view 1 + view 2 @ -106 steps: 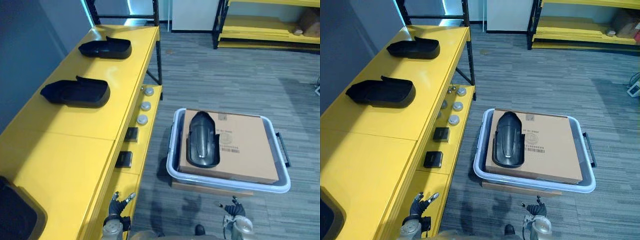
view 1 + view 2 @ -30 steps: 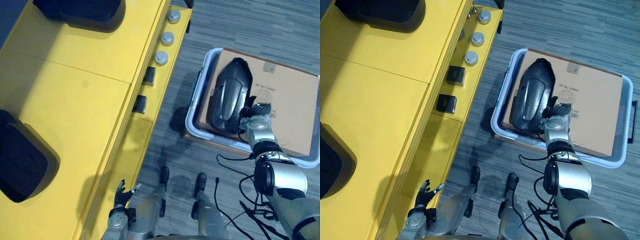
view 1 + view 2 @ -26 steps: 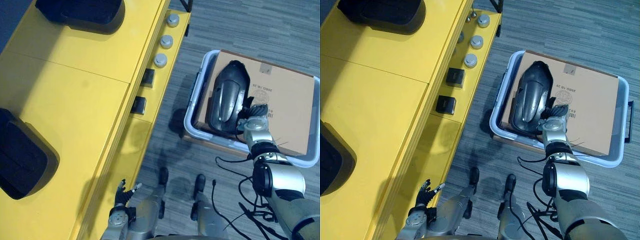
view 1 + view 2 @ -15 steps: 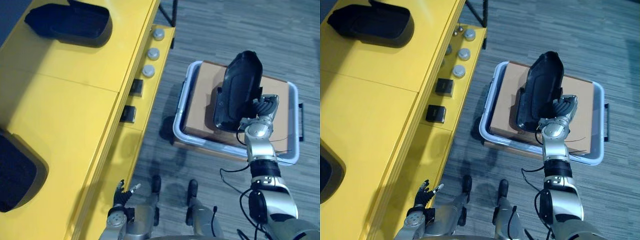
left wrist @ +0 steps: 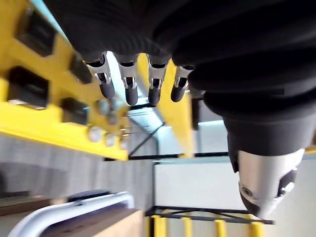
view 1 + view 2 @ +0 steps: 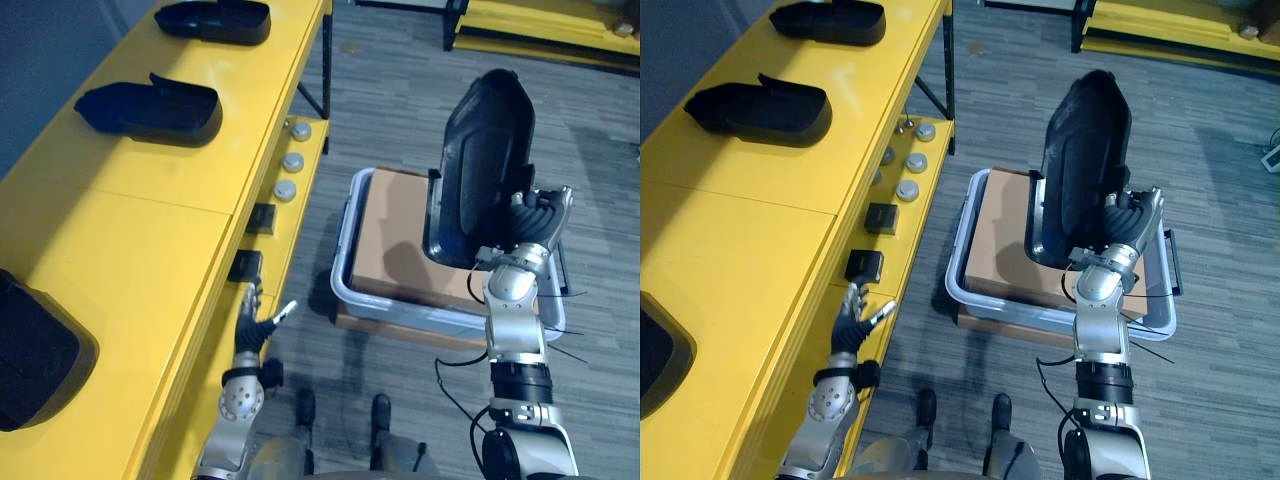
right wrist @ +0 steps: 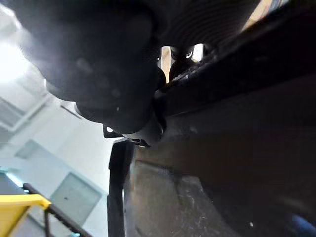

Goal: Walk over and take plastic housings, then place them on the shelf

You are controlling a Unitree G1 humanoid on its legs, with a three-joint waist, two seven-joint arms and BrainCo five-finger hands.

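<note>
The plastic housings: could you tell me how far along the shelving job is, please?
Done: three housings lie on the yellow shelf. In hand: the right hand grips a fourth housing, held above the box. Left: placing it on the shelf; left hand idles open.

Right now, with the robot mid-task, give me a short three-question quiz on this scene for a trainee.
1. True or false: the right hand holds a black housing up above the cardboard box.
2. The left hand is: A open, B shut on a housing, C pressing a button.
3. How many housings rest on the yellow shelf?
Key: 1 true; 2 A; 3 three: far, middle, near.
</note>
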